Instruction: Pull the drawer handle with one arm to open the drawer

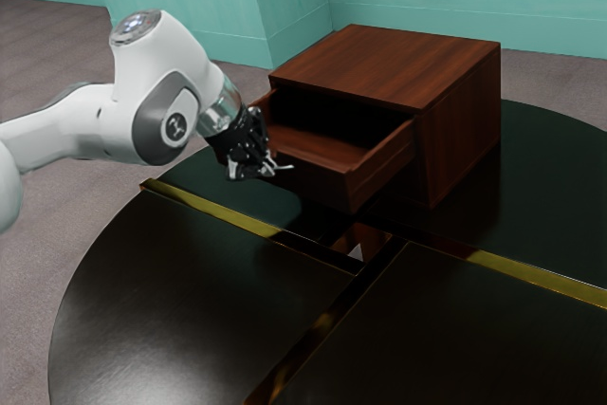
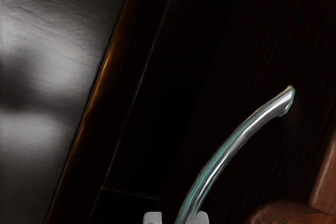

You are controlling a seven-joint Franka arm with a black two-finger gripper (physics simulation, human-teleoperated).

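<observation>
The drawer [image 1: 353, 156] is sitting partly pulled out of the wooden cabinet [image 1: 417, 68] on the dark table [image 1: 190, 310]. The gripper [image 1: 256, 160] is hovering right at the drawer's front, at the handle [image 2: 236, 140] (a shiny, bowed metal bar). Whether the jaws are clamping it, I'm not managing to tell.

The cabinet [image 1: 417, 73] and its drawer [image 1: 356, 154], which stands partly out, are the obstacle on the counter [image 1: 190, 301], and they block the way toward the exterior view's right of the claw [image 1: 256, 166]. Toward the exterior view's left and lower edge, the dark counter surface gives open room for passing. The curved handle [image 2: 236, 140] stands off the drawer front with a gap behind it.
</observation>
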